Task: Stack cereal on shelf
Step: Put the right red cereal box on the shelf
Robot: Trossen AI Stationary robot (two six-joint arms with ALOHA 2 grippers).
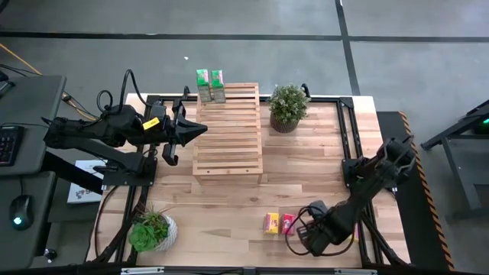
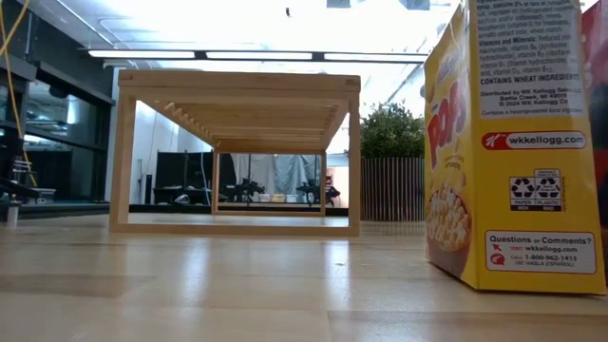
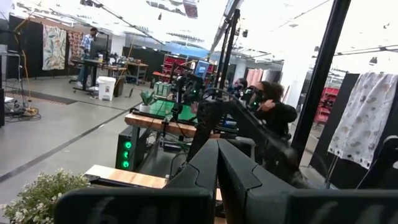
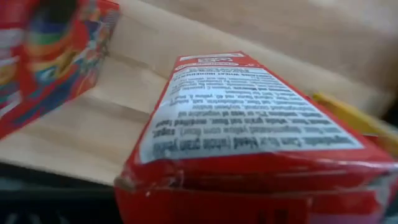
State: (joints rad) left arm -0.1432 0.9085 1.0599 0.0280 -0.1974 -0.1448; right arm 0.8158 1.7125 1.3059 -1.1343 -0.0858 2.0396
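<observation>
Your left end effector [image 1: 200, 128] hung at the left edge of the slatted wooden shelf [image 1: 228, 131], its fingers [image 3: 217, 180] pressed together and holding nothing. A swing from there could have knocked the shelf sideways. The shelf stood mid-surface with two green cereal boxes [image 1: 210, 85] upright side by side at its far end. Anything pushed hard along the slats could have tipped them off the back.

Nearer the front, a yellow cereal box [image 1: 270, 223] and a red cereal box [image 1: 288, 223] stood just beside each other on the wooden surface [image 1: 321, 160]. Your right end effector [image 1: 306, 229] was low over another red box. Whether it had a grip yet, I cannot tell. The right wrist view showed that other red box [image 4: 249, 118] very close and tilted. A lopsided squeeze could have crushed the thin card or let it slip. The close neighbours could have been toppled as it lifted.

Counted from above:
- one shelf
- two green boxes
- two yellow boxes, one mostly hidden under the right arm
- one red box, though the wrist view showed a second red box [image 4: 43, 56]
- two potted plants [image 1: 288, 107]
</observation>
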